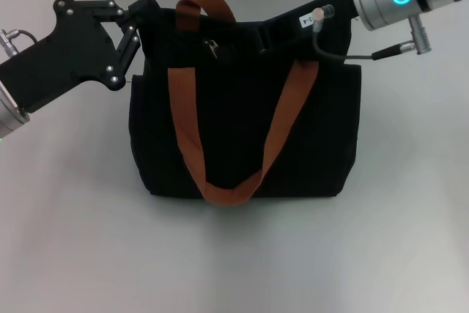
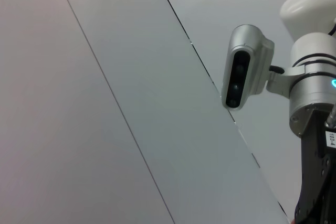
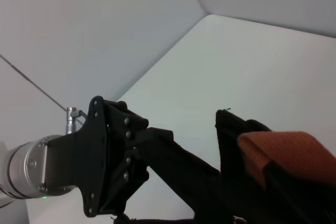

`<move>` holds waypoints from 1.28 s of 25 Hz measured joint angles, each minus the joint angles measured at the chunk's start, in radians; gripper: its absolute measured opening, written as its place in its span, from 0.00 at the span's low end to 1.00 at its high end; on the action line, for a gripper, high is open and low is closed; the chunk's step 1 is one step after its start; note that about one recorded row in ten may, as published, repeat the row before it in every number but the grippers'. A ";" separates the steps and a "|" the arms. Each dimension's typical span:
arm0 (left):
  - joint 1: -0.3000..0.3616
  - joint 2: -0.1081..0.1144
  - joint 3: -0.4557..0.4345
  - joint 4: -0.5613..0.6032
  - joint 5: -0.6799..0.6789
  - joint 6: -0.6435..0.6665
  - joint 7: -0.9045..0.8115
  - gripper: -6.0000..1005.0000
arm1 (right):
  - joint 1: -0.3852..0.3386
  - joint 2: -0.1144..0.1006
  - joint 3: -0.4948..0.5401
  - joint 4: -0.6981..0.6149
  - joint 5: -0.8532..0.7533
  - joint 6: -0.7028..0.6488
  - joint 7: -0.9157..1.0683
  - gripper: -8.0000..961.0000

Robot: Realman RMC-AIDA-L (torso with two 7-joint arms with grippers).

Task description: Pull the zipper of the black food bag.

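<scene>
The black food bag (image 1: pixel 242 130) stands upright mid-table with two rust-orange strap handles (image 1: pixel 192 137). The small silver zipper pull (image 1: pixel 211 48) sits on the bag's top, left of centre. My left gripper (image 1: pixel 145 14) is at the bag's top left corner, its fingers closed together on the fabric edge. It also shows in the right wrist view (image 3: pixel 210 179), reaching to the bag (image 3: pixel 231 140) beside an orange strap (image 3: pixel 283 150). My right gripper (image 1: pixel 256 38) lies over the bag's top from the right, a little right of the pull. Its black fingers blend into the bag.
The bag stands on a white table (image 1: pixel 410 218) with a grey wall behind. The left wrist view shows only wall panels, the right wrist camera (image 2: pixel 242 66) and part of the right arm (image 2: pixel 315 129).
</scene>
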 joint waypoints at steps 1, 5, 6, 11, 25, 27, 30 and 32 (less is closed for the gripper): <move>0.000 0.000 0.000 0.000 0.000 -0.001 0.000 0.03 | 0.000 0.000 0.000 0.000 0.000 0.000 0.000 0.01; 0.002 0.000 0.000 0.000 -0.001 -0.003 0.000 0.03 | -0.039 0.000 -0.001 -0.063 -0.001 -0.014 0.022 0.01; 0.002 0.000 0.000 0.000 -0.002 -0.003 0.000 0.03 | -0.039 0.000 -0.001 -0.063 -0.001 -0.014 0.022 0.01; 0.002 0.001 0.000 0.000 -0.013 -0.004 0.000 0.03 | -0.081 0.000 0.001 -0.120 -0.007 -0.030 0.034 0.01; 0.002 0.002 0.000 0.000 -0.015 -0.014 0.000 0.03 | -0.195 0.000 0.037 -0.266 -0.025 -0.097 0.051 0.01; 0.001 0.002 0.000 0.000 -0.015 -0.014 0.000 0.03 | -0.204 0.000 0.051 -0.274 -0.025 -0.106 0.051 0.01; 0.000 0.001 0.000 0.000 -0.015 -0.014 0.000 0.03 | -0.210 0.000 0.060 -0.279 -0.018 -0.111 0.036 0.01; -0.001 0.000 0.000 0.000 -0.015 -0.014 0.000 0.03 | -0.205 0.000 0.058 -0.274 -0.002 -0.113 0.021 0.02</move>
